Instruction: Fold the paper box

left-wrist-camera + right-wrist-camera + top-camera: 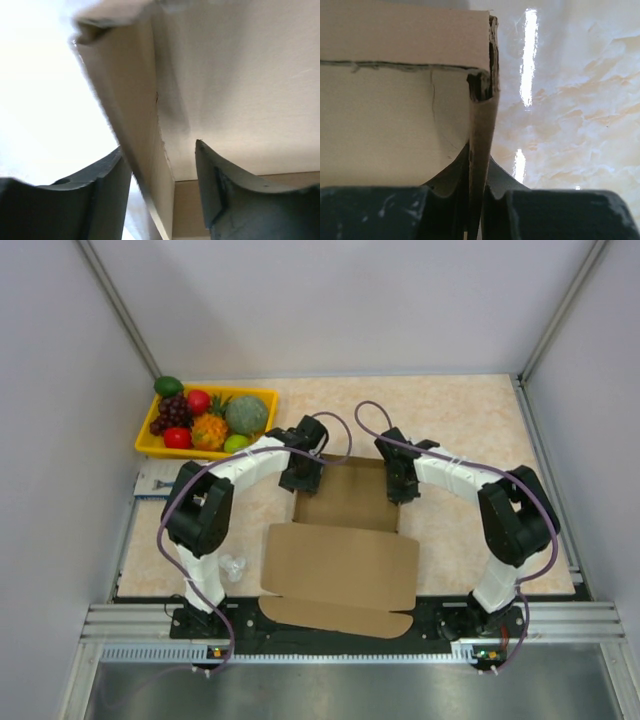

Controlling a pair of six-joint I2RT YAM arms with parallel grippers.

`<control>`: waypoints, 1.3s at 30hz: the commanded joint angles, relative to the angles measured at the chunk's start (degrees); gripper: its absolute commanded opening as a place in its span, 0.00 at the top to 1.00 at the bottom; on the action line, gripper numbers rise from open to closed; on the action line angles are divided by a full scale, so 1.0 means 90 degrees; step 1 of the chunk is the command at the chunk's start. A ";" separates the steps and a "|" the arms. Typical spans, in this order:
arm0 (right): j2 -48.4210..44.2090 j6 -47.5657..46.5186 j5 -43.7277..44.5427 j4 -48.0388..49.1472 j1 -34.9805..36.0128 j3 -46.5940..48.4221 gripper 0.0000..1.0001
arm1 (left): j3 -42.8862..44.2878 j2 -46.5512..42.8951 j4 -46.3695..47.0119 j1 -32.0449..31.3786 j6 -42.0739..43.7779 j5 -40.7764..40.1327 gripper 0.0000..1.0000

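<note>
One box [135, 100], brown cardboard: side wall upright, top corner frayed, pale inner panel to its right. One left gripper [159, 147]: dark fingers [240, 195] parted astride that wall, the right-hand one clear of it.

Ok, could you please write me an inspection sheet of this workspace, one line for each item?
Surface: beige marbled table top, glossy, no spill seen.
Job's things: paper box in the middle, half folded, near flap lying flat, far walls raised.
Clutter: yellow tray of fruit at far left; blue-white packet near it; small clear item left of the box.
Jaws: left jaws open astride a box wall; right jaws shut on a box wall.
Cables: purple cables loop along both arms.
Surroundings: grey walls; metal rail at near edge.
</note>
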 commanded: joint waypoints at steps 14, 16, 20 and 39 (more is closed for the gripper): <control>-0.0330 -0.0222 -0.0406 0.0363 -0.0075 0.0104 0.88 | 0.0185 -0.0481 0.0283 0.0165 0.0138 -0.0280 0.51; -0.0340 -0.0222 -0.0455 0.0373 -0.0075 0.0075 0.86 | 0.0146 -0.0452 0.0312 0.0165 0.0177 -0.0534 0.54; -0.0330 -0.0202 -0.0602 0.0451 -0.0114 0.0045 0.82 | 0.0302 -0.0160 0.0284 0.0145 0.0206 -0.0788 0.71; -0.0429 -0.0427 -0.0368 0.0305 -0.0251 0.0123 0.80 | 0.0302 0.0085 0.0293 0.0067 0.0226 -0.0827 0.80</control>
